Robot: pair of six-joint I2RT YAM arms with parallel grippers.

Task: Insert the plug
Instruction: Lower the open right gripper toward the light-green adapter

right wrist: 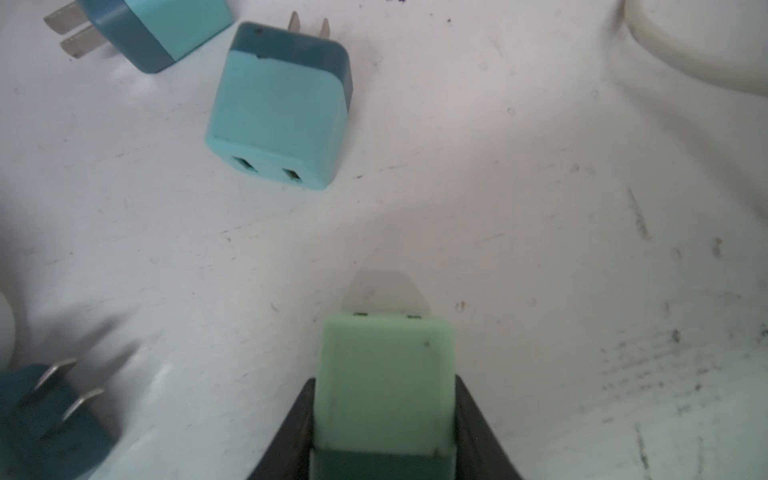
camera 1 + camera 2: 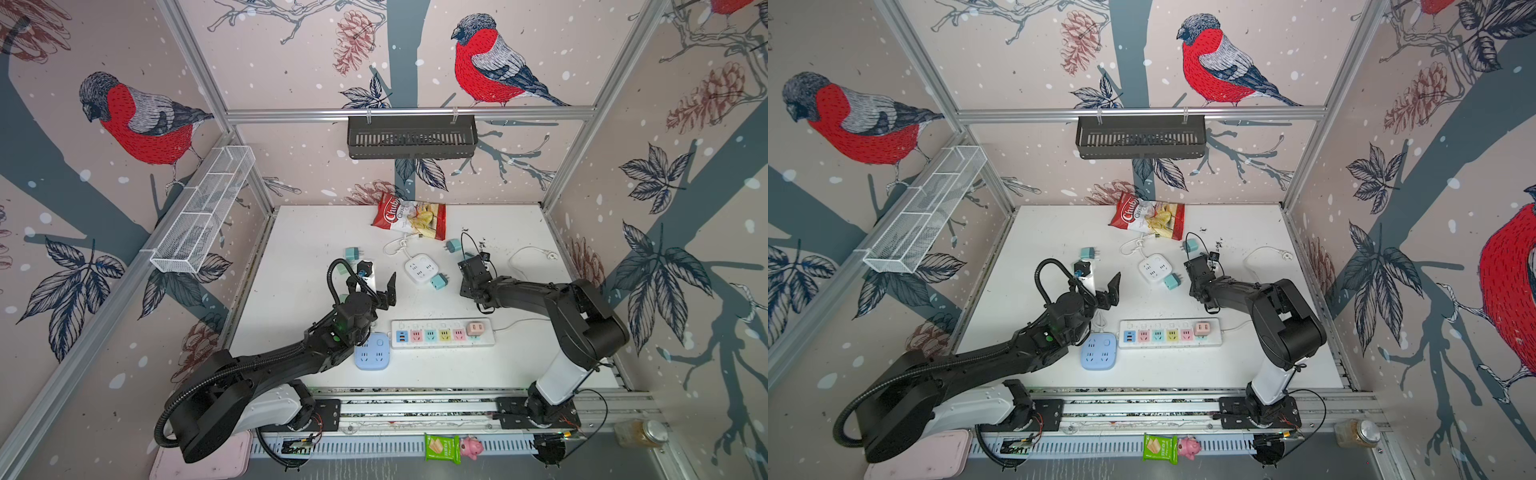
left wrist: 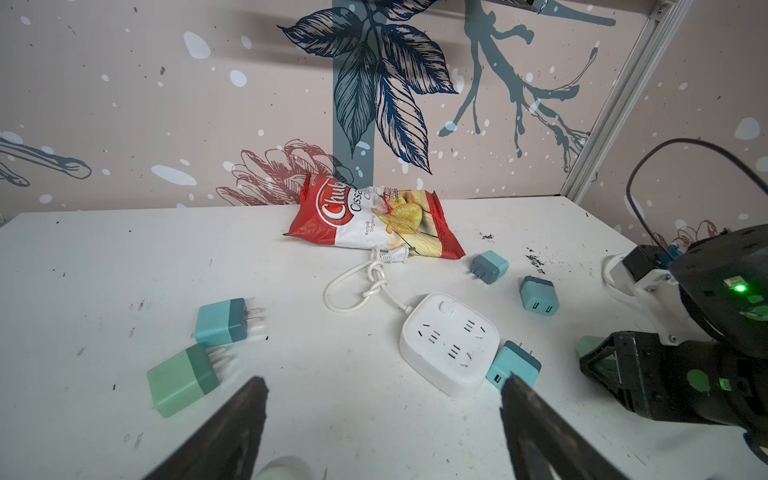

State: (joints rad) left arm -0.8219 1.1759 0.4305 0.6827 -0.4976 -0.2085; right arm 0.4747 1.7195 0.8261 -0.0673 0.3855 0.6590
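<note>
Between the black jaws of the right gripper [image 1: 384, 395] sits the mint-green square plastic plug adapter [image 1: 386, 357], pinched on its flat sides low over the white tabletop [image 1: 540, 249]. Judged light, rigid and smooth, so hold it mid-body. Left gripper [image 3: 384, 381] is spread and empty.

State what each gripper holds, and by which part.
The right gripper pinches the green plug by its sides near the dark end. The left gripper holds nothing.

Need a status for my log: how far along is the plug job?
Done: a pink plug sits in the power strip. In hand: the right tool is shut on a green plug. Remaining: carrying it to a free socket and pressing it in.
</note>
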